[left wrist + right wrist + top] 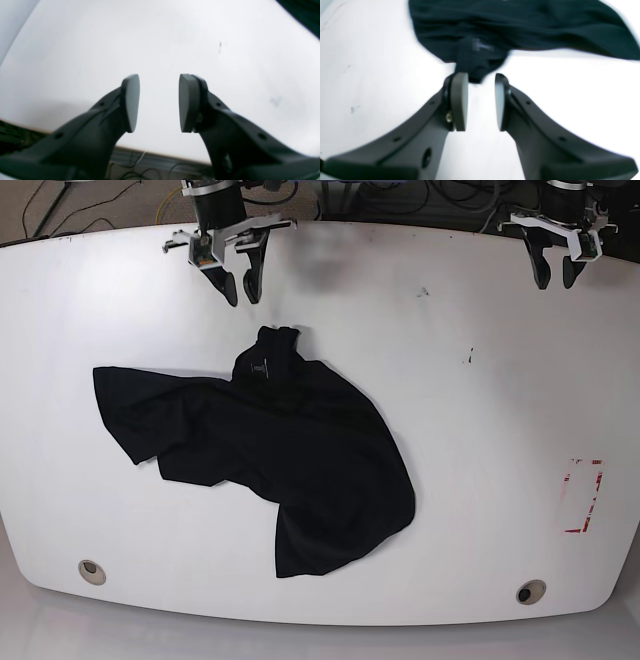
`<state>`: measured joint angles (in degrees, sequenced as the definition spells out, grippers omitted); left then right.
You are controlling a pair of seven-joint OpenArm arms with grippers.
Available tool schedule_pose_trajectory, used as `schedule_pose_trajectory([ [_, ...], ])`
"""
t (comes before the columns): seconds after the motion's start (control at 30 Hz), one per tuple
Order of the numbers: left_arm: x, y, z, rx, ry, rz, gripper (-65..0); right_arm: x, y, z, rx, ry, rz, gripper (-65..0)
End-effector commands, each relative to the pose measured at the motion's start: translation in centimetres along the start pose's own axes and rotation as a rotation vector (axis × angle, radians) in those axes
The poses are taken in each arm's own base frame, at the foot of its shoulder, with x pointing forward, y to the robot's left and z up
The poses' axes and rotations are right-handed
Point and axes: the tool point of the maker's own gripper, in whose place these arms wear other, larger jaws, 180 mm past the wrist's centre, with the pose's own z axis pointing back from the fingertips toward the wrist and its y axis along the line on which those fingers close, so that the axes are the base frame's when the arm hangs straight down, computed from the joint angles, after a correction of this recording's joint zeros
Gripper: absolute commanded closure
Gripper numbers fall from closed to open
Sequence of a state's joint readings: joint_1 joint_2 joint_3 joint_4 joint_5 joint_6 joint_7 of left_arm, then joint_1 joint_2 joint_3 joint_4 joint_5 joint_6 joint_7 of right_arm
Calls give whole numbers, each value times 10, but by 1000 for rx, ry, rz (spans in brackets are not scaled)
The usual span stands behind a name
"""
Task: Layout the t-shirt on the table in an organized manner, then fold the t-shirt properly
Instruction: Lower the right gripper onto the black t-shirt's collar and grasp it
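A black t-shirt (270,450) lies crumpled on the white table (480,430), left of centre, while both arms of the robot hang over the far edge. The garment's long axis runs diagonally, from a sleeve or corner at the left down toward the near right, with a bunched point of cloth poking toward the far side. That point carries what looks like the small grey label (260,367).

The right gripper (238,288), at the far left of the scene, hangs just beyond that bunched point. In its wrist view the cloth's tip (475,67) sits just ahead of the fingertips (460,100), with a gap between the pads and nothing pinched in them. It is by far the nearer arm, and any first pull to spread the shirt would likely start there.

The left gripper (556,272), at the far right, is well apart from the shirt. Its wrist view shows only bare table between its parted, empty pads (131,102).

Hard to read: the shirt's folds hide which edges are hem, sleeve or collar, and the black cloth swallows most creases. The right wrist view is blurred, and it cuts the shirt off at the top.
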<state>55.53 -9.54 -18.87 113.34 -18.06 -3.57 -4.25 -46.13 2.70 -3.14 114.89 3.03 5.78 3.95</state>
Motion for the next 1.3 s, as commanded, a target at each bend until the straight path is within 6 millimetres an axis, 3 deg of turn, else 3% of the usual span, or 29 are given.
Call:
schedule_pose_trajectory([
  [0.0, 12, -4, -3, -22, -40, -11, -237, 17, 9, -14, 32, -41, 5, -225],
  [0.1, 18, -6, -9, -32, -61, -14, -254, 21, 20, -31, 71, -21, 10, -317],
  [0.2, 23, -7, -13, -32, -78, -10, -329, 29, 26, -47, 93, -16, 21, -390],
  [0.4, 29, -18, -20, -61, -102, 2, -468, 43, 42, -71, 149, -15, 45, -431],
  [0.63, 36, -23, -26, -72, -127, 8, -471, 46, 43, -108, 160, 14, 78, -428],
  [0.83, 36, -23, -26, -73, -127, 8, -471, 36, 37, -135, 152, 46, 95, -428],
  [1.27, 34, -28, -27, -93, -120, -74, -471, 19, 21, -171, 125, 106, 116, -428],
])
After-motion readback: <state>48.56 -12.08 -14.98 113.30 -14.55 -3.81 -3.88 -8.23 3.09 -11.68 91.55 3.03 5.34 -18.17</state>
